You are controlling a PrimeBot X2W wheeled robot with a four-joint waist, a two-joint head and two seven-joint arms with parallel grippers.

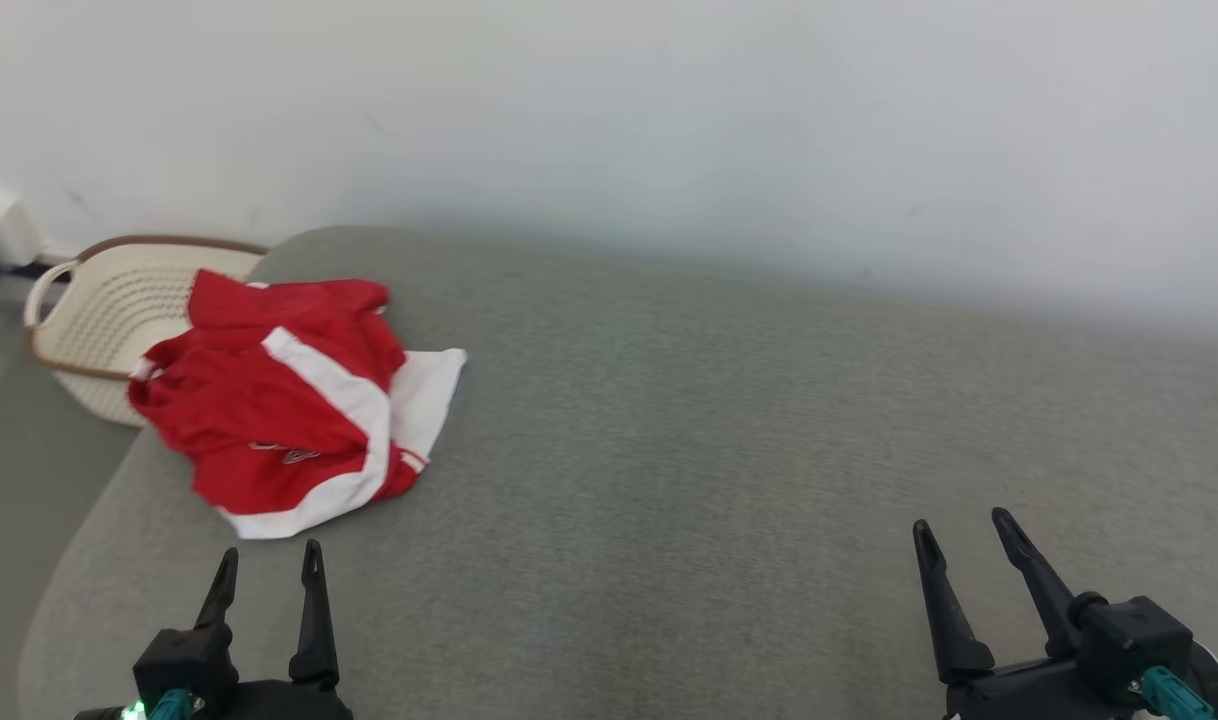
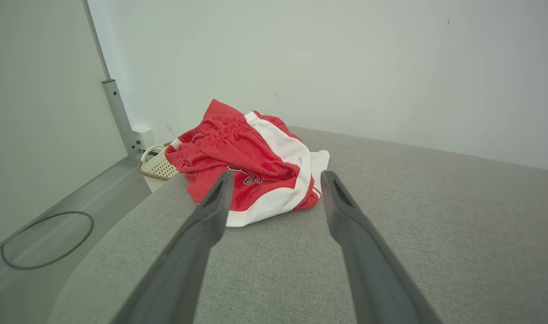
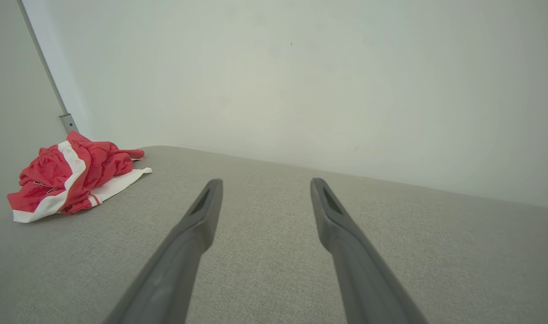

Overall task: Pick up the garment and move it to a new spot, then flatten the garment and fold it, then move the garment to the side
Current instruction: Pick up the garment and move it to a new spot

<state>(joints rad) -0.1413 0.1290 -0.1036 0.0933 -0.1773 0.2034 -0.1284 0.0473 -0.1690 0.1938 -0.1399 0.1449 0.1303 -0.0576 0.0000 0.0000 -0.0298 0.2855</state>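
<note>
The crumpled red mesh garment with white side stripes (image 1: 289, 400) lies in a heap at the far left of the grey woven fabric cushion (image 1: 719, 420), and its left part reaches the cushion's edge. A cream woven basket with a brown rim (image 1: 99, 300) stands just beyond that far left corner. The left gripper (image 1: 271, 550) hovers at the near left, its two dark fingers spread apart and empty. They point at the garment, just short of its white hem. The right gripper (image 1: 960, 520) is well apart at the near right, above bare cushion, its jaws likewise wide and holding nothing. A plain white wall (image 1: 609, 100) rises behind.
</note>
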